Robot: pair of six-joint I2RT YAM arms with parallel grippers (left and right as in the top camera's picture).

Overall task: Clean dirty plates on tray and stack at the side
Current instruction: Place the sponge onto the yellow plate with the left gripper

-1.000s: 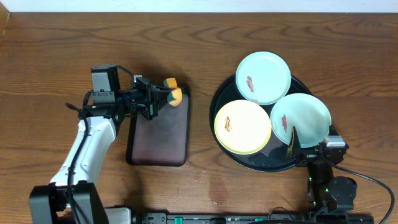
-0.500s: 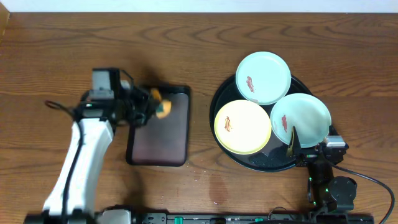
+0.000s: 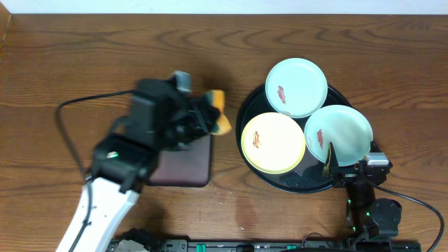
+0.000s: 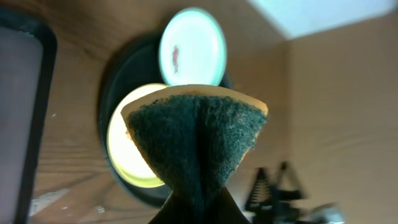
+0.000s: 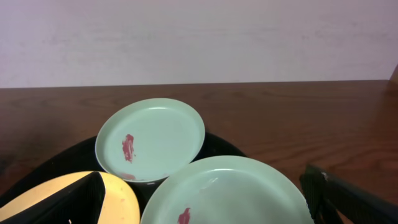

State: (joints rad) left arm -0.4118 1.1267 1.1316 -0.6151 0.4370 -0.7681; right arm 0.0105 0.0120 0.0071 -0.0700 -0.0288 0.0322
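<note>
Plates: three in total. Two are mint-blue, the upper plate (image 3: 297,85) and the right-hand plate (image 3: 344,131); one is the yellow plate (image 3: 274,143). Red-brown smears: three, one per plate. Trays: two, one round black tray (image 3: 281,180) and one rectangular black tray (image 3: 187,166). Sponges: one sponge (image 4: 196,134). Robot arms: two, the left arm (image 3: 112,189) and the right arm (image 3: 371,213).

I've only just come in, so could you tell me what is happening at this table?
The left end effector is shut on a sponge, holding it in the air between the small rectangular tray and the big round tray. Three plates, one yellow and two mint, sit on the round tray, each with a red smear. None is stacked on the table yet. The right end effector sits open at the tray's near edge.
</note>
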